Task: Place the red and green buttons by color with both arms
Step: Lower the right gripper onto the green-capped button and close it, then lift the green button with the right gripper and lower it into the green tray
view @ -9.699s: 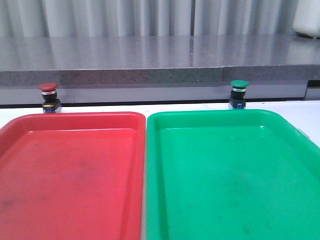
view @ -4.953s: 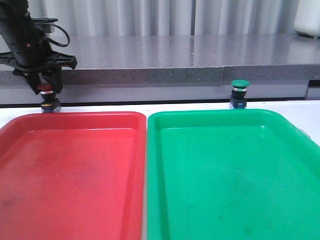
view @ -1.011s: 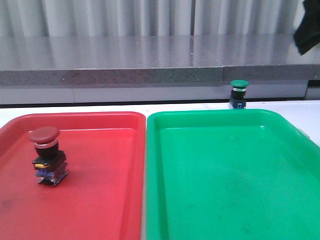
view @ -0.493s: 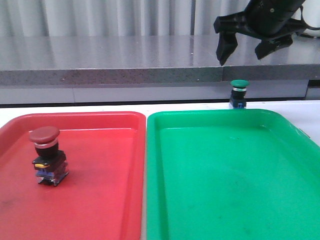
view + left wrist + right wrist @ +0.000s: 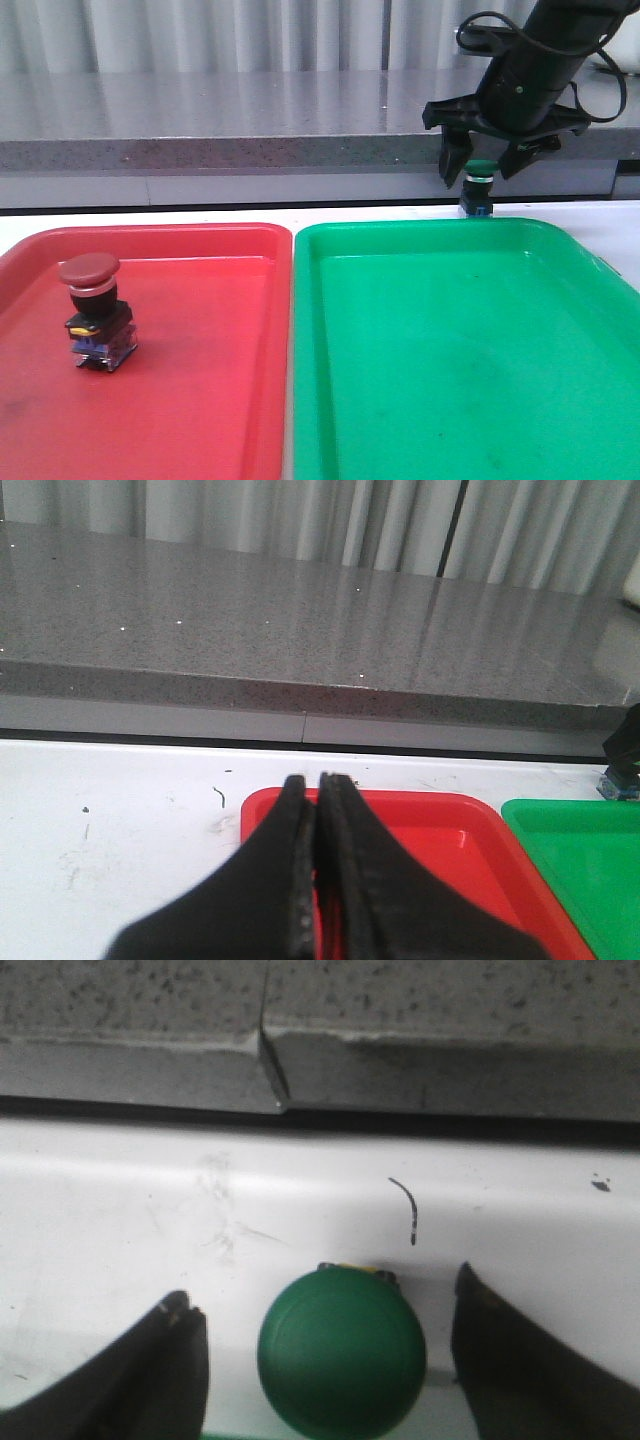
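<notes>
The dark red button point(image 5: 93, 310) stands upright inside the red tray point(image 5: 200, 240), near its left side. The green button point(image 5: 478, 188) stands on the white table just behind the green tray point(image 5: 420, 232). My right gripper point(image 5: 483, 165) is open, one finger on each side of the green cap, not touching it. The right wrist view shows the green cap point(image 5: 342, 1351) between the two open fingers point(image 5: 170, 1360). My left gripper point(image 5: 316, 785) is shut and empty, over the near edge of the red tray point(image 5: 450, 810); it is out of the front view.
A grey stone ledge point(image 5: 250, 120) runs across behind the table, close behind the green button. The two trays sit side by side and fill the front of the table. A strip of white table point(image 5: 130, 820) lies left of the red tray.
My right arm has come down from above the ledge, its open fingers now around the green button's cap. The red button has stayed still in the red tray.
</notes>
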You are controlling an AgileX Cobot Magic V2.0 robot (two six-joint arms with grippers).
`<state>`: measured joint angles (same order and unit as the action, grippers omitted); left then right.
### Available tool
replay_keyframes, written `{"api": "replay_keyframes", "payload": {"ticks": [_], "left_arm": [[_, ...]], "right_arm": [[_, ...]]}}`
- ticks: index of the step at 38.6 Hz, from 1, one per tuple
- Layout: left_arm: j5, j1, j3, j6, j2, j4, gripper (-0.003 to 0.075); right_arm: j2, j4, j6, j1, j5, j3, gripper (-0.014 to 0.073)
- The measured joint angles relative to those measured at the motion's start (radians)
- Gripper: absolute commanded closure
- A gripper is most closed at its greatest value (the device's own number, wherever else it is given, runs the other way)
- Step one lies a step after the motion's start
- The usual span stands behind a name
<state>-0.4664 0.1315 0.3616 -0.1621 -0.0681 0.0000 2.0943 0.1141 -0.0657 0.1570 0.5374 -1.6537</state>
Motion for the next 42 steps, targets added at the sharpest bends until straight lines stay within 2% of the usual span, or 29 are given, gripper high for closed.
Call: {"api": "replay_keyframes", "payload": {"ticks": [7,16,25,32,42], "left_arm": [[0.0,0.0,0.0,0.0,0.0,0.0,0.074],[0.0,0.0,0.0,0.0,0.0,0.0,0.074],[0.0,0.0,0.0,0.0,0.0,0.0,0.074],[0.0,0.0,0.0,0.0,0.0,0.0,0.074],[0.0,0.0,0.0,0.0,0.0,0.0,0.074]], "right_arm": [[0.002,0.0,-0.003,0.0,0.002,-0.004,0.0322],[-0.007,0.0,-0.003,0.0,0.007,-0.004,0.0329],[-0.123,0.0,-0.003,0.004,0.051,0.011,0.0329],[-0.308,0.0,-0.003,0.043,0.026,0.167,0.0329],[-0.58,0.015,-0.003,0.14,-0.079,0.535,0.0329]]}}
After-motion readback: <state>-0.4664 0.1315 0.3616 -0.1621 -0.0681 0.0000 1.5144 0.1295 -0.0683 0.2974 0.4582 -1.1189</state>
